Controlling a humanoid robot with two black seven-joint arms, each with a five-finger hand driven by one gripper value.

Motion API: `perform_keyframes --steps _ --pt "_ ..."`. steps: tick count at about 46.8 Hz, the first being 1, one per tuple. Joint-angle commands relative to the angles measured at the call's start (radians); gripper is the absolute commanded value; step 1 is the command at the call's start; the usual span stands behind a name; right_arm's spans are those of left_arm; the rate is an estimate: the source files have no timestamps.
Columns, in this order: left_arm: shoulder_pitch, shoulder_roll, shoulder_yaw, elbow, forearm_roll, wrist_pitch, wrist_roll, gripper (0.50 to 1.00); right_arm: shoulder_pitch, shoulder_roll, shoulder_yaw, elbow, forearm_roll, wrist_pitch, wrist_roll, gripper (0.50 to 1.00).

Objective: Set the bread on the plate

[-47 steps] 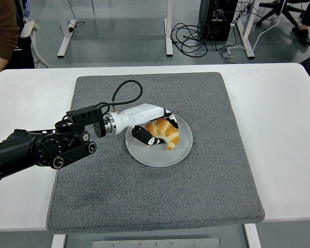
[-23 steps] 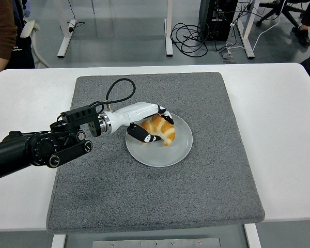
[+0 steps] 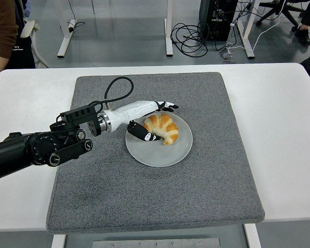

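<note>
White tabletop (image 3: pixel 289 129) w/ a big gray felt-like mat (image 3: pixel 196 191) across it, fuzzy and matte, so nothing should skid on it. Starting nearest me: my left arm comes in from abt 9 o'clock, black jointed forearm, then a glossy white wrist shell w/ a black cable looping off it. My left hand (image 3: pixel 154 121) is spread wide and holds nothing; the fingers (image 3: pixel 168 106) reach out flat past the bread's 11 o'clock side, thumb low at its 8 o'clock side, touching it or just beside it, can't tell which. The bread (image 3: pixel 163 128) is a croissant, golden, ridged, curved, lying on the plate (image 3: pixel 160 155), a bit toward 12 o'clock of centre. I judge it light, soft, flaky, easy to crush or shed crumbs, so if it needs regrasping I'd pinch gently across the thick middle, not the thin tips. Plate is round, smooth, pale gray, prob. ceramic or melamine, slick, sitting mid-mat. Task looks done or near enough. Right arm not in sight. Farther off, at the 12 o'clock end: gray floor, white desk legs, tangled black cables (image 3: pixel 194 36), and a person's brown sleeve (image 3: pixel 1 26) at 10 o'clock.
</note>
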Motion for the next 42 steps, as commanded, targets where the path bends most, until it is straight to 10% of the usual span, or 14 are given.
perform_keyframes --steps 1,42 --pt "0.0 0.0 0.0 0.0 0.0 0.0 0.0 0.927 0.001 0.0 0.0 0.0 0.0 0.002 0.0 1.0" --pt "-0.354 0.18 -0.015 -0.054 -0.162 -0.196 0.017 0.943 0.002 0.0 0.0 0.001 0.0 0.002 0.0 1.0"
